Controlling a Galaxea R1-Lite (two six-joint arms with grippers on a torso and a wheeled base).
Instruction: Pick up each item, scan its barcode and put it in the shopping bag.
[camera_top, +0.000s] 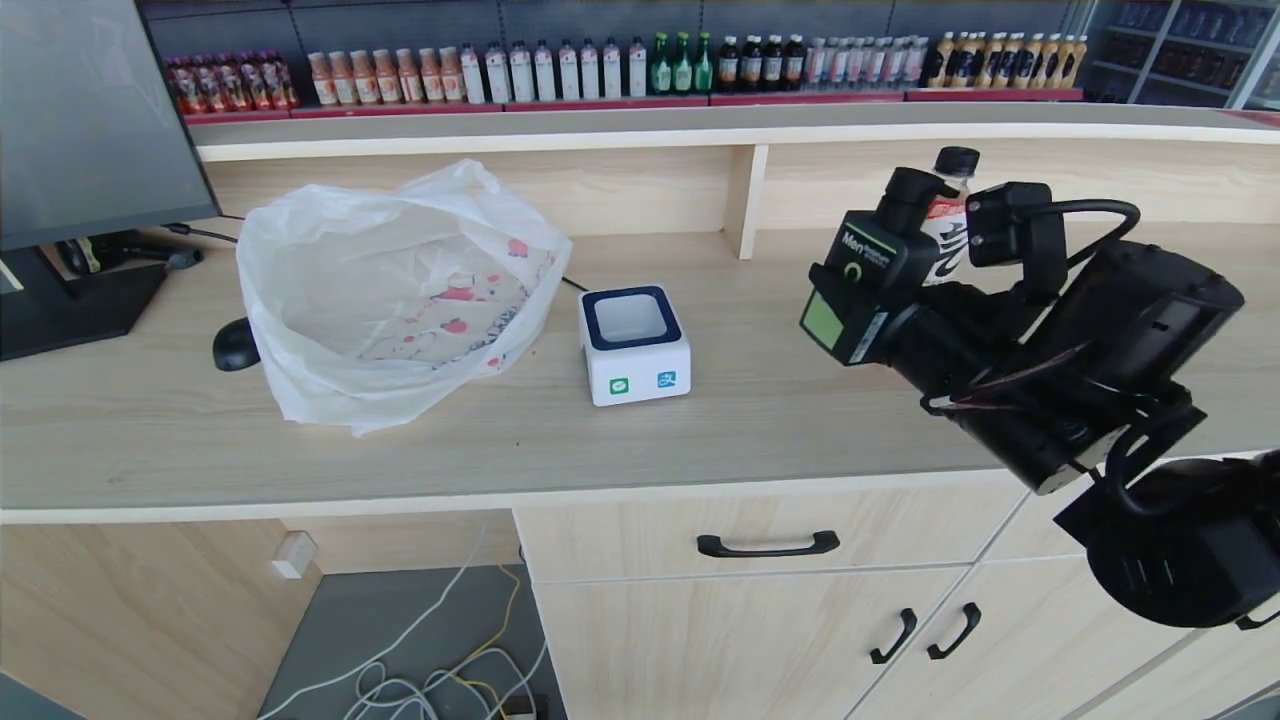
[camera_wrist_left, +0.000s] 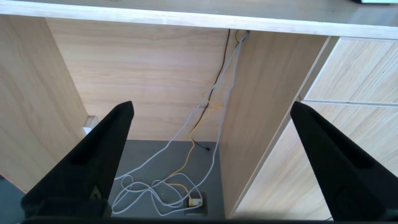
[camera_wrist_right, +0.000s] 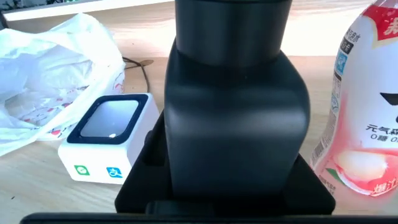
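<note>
Where the long wooden counter runs across, a small white scanner with a dark blue rim sits on top of it. Far behind the scanner, past a raised wooden ledge, a long shelf of drink bottles stands in a row. Left of the scanner and farther back is a big dark monitor.

Just left of the scanner lies the white shopping bag. Its mouth is open and it has red spots on it. It is near the scanner but does not touch it.

To the right of the scanner, up in the air above the counter, the right gripper is clamped on a black bottle. The bottle leans, with its cap pointing up and away from the scanner. A green patch shows on the end nearest the scanner.

The left gripper hangs lower than the scanner, below the counter top. Its two fingers are wide apart with nothing between them.

Farther right of the scanner than the black bottle, and a little behind it, a pink and white bottle with a black cap stands upright on the counter.

A black mouse lies left of the scanner, on the far side of the bag. Below the scanner, under the counter, loose white and yellow cables lie on the grey floor.
</note>
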